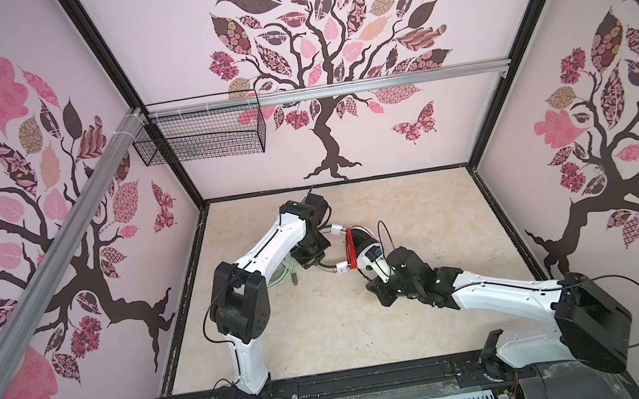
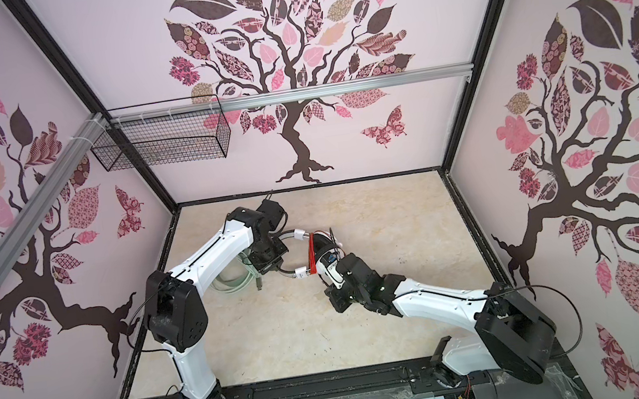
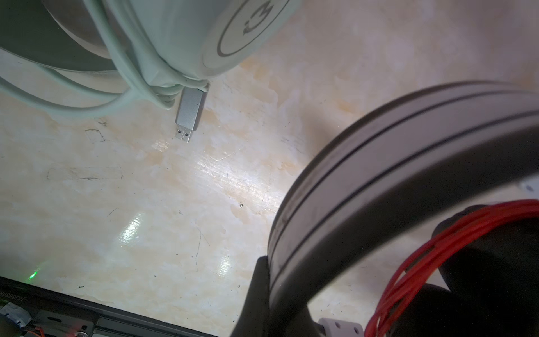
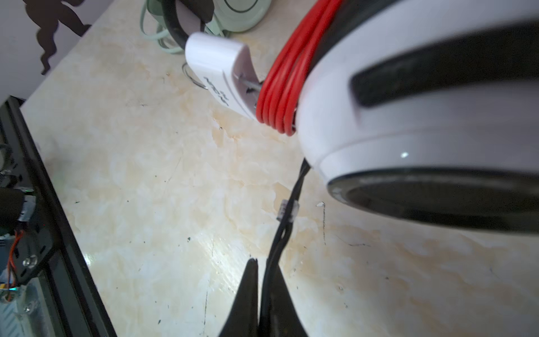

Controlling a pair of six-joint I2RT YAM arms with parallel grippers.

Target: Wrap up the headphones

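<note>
While your left gripper is clamped tight on the headband of the white and black headset at the centre of a top view, your right gripper pinches its black cable end. The orange-red cable is coiled around the cups. Just left of it, the mint-green headset lies on the surface, its USB plug loose.

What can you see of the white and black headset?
The white and black headset has glossy white plastic cups with black trim, a grey-black headband and an orange-red cable wound several turns around it by the cups. The left gripper clamps the headband in shut jaws; the right gripper pinches a thin black cord leading from under a cup.
</note>
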